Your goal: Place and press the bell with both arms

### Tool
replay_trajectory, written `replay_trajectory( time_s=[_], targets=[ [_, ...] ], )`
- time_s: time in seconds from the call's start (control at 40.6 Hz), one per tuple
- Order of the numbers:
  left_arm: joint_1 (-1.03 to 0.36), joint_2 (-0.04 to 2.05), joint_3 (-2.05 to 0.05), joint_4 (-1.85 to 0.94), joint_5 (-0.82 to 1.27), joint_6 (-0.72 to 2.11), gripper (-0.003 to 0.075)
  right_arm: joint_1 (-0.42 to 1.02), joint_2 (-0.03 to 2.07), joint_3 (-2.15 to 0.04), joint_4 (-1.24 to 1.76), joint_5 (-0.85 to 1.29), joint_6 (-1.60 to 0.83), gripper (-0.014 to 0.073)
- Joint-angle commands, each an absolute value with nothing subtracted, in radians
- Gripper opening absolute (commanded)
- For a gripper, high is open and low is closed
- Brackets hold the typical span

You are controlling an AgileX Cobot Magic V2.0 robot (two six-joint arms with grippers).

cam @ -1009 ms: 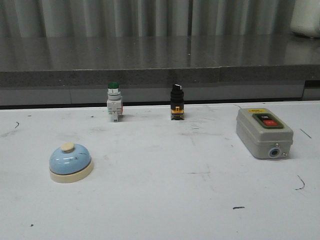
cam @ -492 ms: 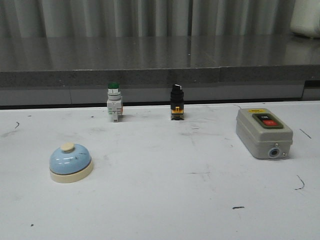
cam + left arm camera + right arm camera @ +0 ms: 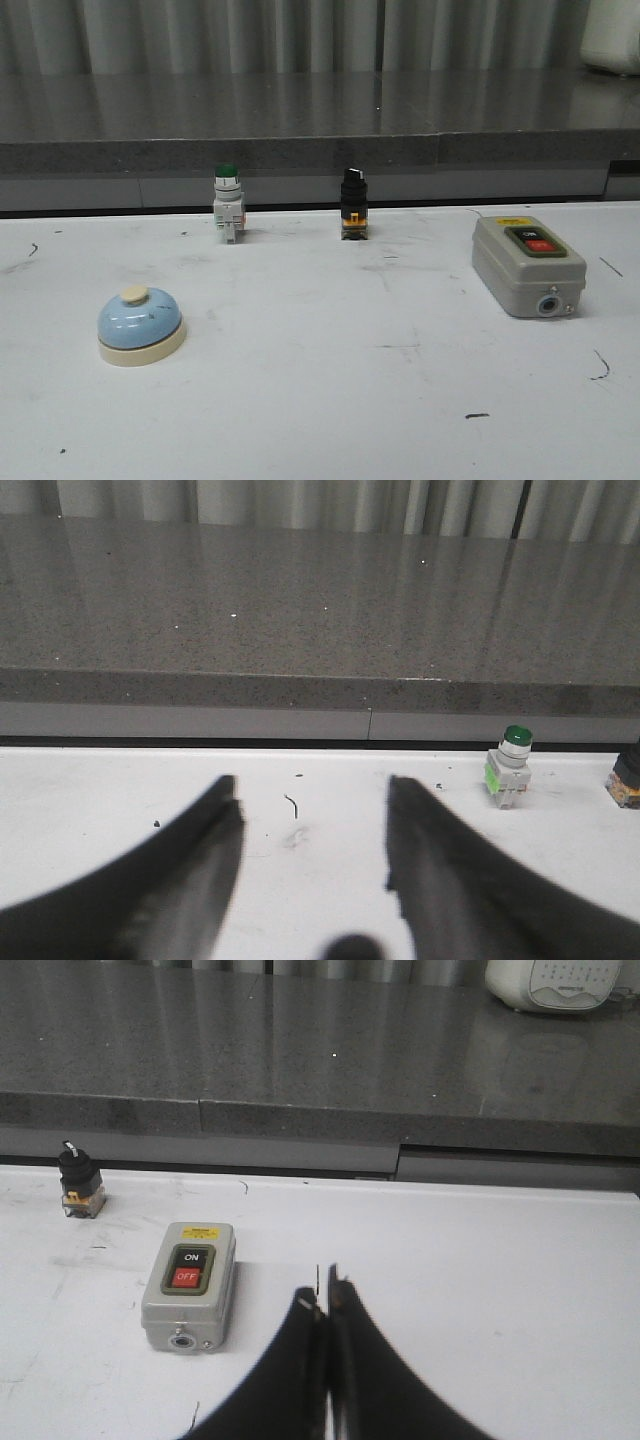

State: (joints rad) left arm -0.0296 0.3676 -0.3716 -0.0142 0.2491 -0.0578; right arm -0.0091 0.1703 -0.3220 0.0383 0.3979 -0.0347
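Here the left gripper (image 3: pixel 310 810) is spread wide over bare table (image 3: pixel 330 860), the green-capped button (image 3: pixel 508 777) beyond it to one side; the bell (image 3: pixel 140 323) shows only in the front view. The right gripper (image 3: pixel 322 1305) is pressed together, the grey switch box (image 3: pixel 189 1285) just beside it.

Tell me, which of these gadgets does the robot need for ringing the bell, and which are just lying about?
Needed: bell; left gripper, open; right gripper, shut.

Lying about: green push button; black knob switch; grey switch box.

Both end effectors — left (image 3: pixel 310 825), right (image 3: pixel 324 1305) — show smooth, matte black fingers curving to narrow tips.
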Motion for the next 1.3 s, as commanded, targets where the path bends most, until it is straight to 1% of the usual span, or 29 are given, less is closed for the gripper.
replay_trajectory(
  time_s=[0.0,0.025,0.074,0.197,0.394,0.615,0.812,1.058,1.279],
  targets=[
    [-0.029,0.383,-0.411,-0.022,0.157,-0.062,0.0616,-0.017,0.188,-0.357,0.044,0.309,-0.035,-0.0069],
    [-0.029,0.383,-0.411,-0.022,0.157,-0.062,0.0640,-0.017,0.188,-0.357,0.044,0.308,-0.035,-0.0069],
    [-0.029,0.387,-0.411,-0.022,0.157,-0.062,0.0653,-0.017,0.188,-0.357,0.044,0.308,-0.035,-0.0069],
    [-0.035,0.449,-0.411,-0.030,0.157,-0.062,0.0649,-0.017,0.188,-0.357,0.044,0.308,-0.035,-0.0069],
    [-0.109,0.668,-0.472,-0.039,0.181,-0.062,0.0649,-0.017,0.188,-0.357,0.044,0.308,-0.035,-0.0069],
    [-0.278,0.953,-0.642,-0.039,0.289,-0.062,0.0649,-0.017,0.188,-0.355,0.044,0.308,-0.035,-0.0069],
    [-0.395,1.223,-0.829,-0.039,0.468,-0.060,0.0649,-0.017,0.188,-0.355,0.044,0.307,-0.035,-0.0069],
    [-0.476,1.505,-1.034,-0.039,0.642,-0.058,0.0649,-0.017,0.188,-0.355,0.044,0.307,-0.035,-0.0069],
    [-0.486,1.695,-1.154,0.020,0.716,-0.058,0.0637,-0.017,0.188,-0.355,0.044,0.307,-0.035,-0.0069]
  ],
)
